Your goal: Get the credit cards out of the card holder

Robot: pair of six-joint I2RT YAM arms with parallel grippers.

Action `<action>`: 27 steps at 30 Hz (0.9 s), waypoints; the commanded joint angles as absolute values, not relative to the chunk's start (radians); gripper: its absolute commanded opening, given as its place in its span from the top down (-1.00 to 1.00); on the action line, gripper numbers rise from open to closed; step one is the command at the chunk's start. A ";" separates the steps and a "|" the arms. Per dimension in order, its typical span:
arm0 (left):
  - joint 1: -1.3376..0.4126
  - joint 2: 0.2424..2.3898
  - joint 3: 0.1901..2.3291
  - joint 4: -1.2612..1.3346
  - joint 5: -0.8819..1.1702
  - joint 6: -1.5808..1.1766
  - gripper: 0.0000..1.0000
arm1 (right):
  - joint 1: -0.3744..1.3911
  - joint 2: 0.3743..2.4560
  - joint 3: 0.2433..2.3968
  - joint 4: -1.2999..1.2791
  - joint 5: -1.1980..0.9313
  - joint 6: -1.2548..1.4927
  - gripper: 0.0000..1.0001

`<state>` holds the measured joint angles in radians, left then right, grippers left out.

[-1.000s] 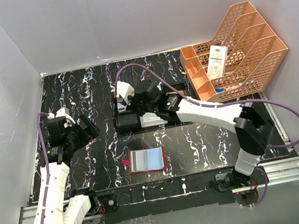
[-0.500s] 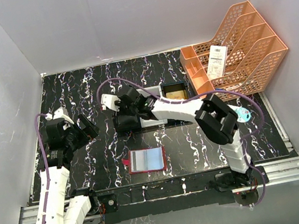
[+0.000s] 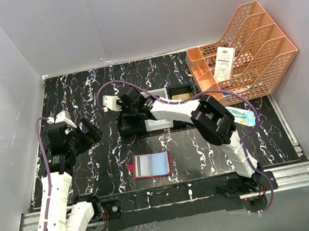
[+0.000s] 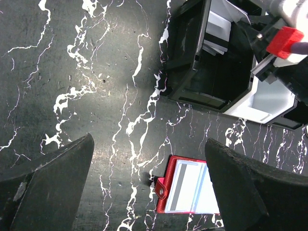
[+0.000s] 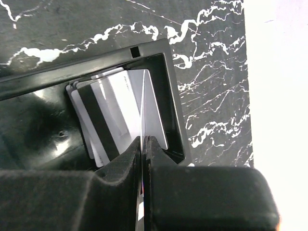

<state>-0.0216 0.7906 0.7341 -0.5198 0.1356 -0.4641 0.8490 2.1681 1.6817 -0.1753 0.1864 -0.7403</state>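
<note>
leaves left gripper (image 4: 149, 144) spread, idle. shows dark-red folding leather card holder (image 4: 162, 192) open mid-table, light blue plastic card (image 4: 190, 185) inside. pinches silvery plastic card (image 5: 151, 115) in right gripper (image 5: 143, 144) over black tray compartment (image 5: 72, 77). probably depositing; next calls for release.

I am observing the left arm (image 3: 52, 196) and right arm (image 3: 168, 110): white link shells, black joints, purple cables (image 3: 40, 141), matte black fingers (image 4: 48, 178).

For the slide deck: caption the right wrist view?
Right gripper pinching a credit card above stacked cards in the black tray.
</note>
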 commanded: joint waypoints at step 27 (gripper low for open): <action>-0.019 0.821 0.723 -0.505 0.178 -0.454 -0.97 | 0.844 2.186 1.821 -0.267 0.196 -0.721 0.12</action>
<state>-0.0216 0.8192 0.7303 -0.5106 0.1528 -0.4641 0.8486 2.2635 1.7733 -0.2832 0.2100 -0.7444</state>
